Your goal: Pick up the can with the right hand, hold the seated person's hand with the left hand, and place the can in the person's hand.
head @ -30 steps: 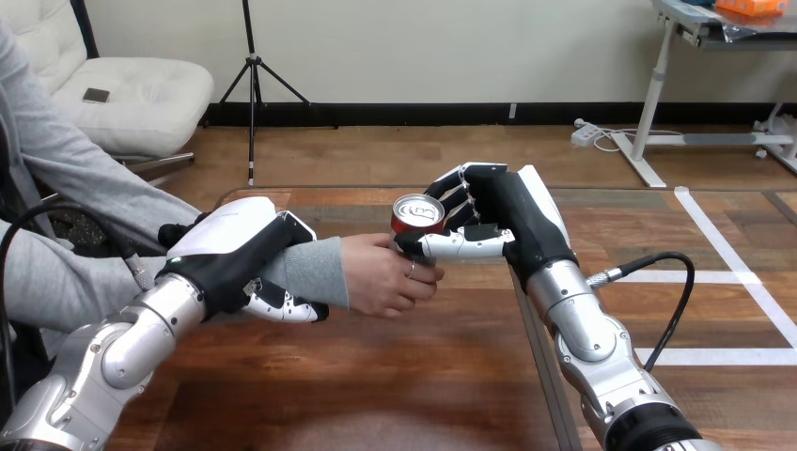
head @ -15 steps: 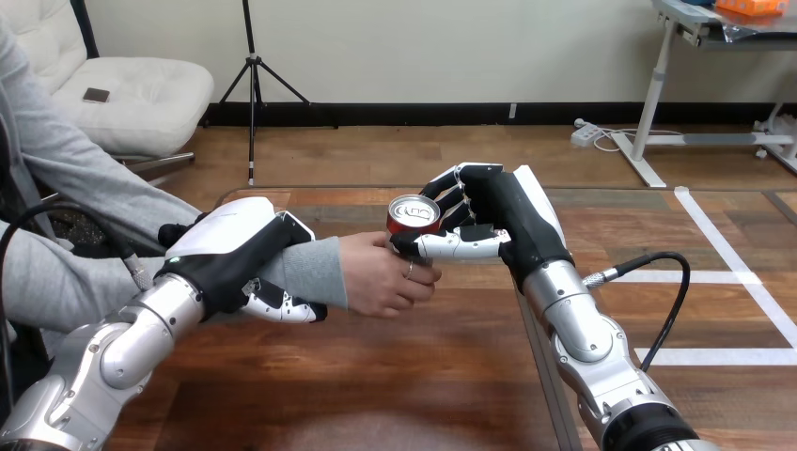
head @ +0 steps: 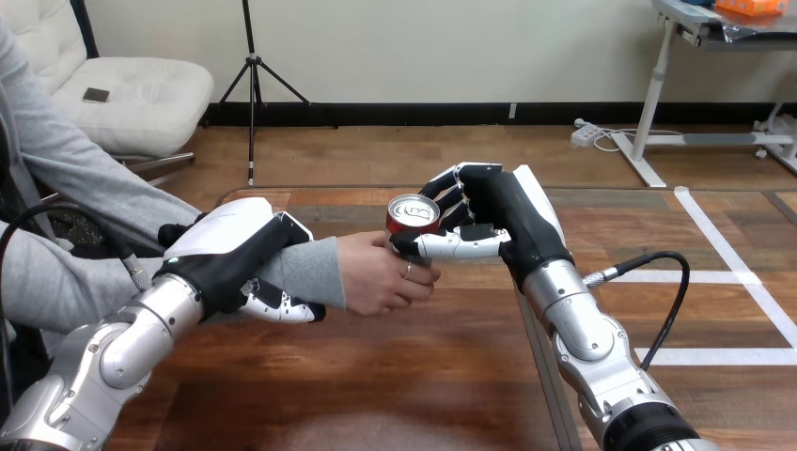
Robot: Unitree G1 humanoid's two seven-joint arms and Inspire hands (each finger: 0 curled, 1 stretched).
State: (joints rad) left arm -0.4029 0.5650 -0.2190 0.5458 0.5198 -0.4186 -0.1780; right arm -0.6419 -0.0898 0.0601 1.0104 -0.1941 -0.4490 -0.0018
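Now my right hand (head: 498,221) holds the can (head: 414,214) at the person's hand (head: 376,274), above the desk (head: 376,385).
My right fingers curl behind the upright can and the thumb crosses its front, so that hand is closed round it. The person's hand sits just below and left of the can, its fingers gripping the can's lower part. My left hand (head: 226,246) is wrapped round the person's grey-sleeved forearm, thumb underneath, just short of the cuff.
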